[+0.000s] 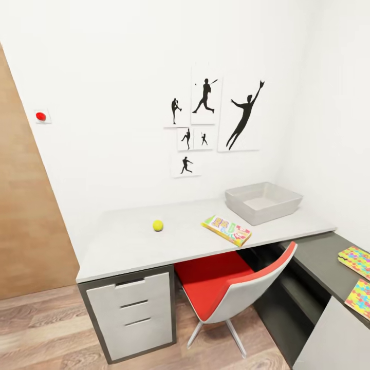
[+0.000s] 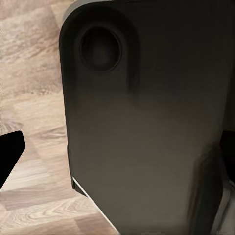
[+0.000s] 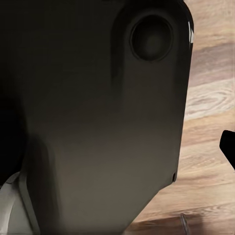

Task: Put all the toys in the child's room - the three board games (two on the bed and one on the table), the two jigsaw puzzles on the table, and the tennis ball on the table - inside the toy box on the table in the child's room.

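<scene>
On the pale grey table (image 1: 128,241) lies the tennis ball (image 1: 158,225). To its right is one board game (image 1: 226,229), a flat colourful box. The empty grey toy box (image 1: 263,201) stands at the back right corner. Two jigsaw puzzles (image 1: 356,259) (image 1: 359,298) lie on the table's lower dark wing at the far right. The bed is out of view. My left gripper (image 2: 117,152) hangs open over the wood floor beside my dark base, its black fingertips (image 2: 10,152) wide apart. My right gripper (image 3: 117,147) is open too, with one fingertip (image 3: 229,144) showing.
A red-and-white swivel chair (image 1: 231,288) is tucked under the table between the white drawer unit (image 1: 133,308) and the dark wing. A wooden door (image 1: 25,216) stands at the left. Black silhouette prints (image 1: 205,118) and a red button (image 1: 40,116) are on the white wall.
</scene>
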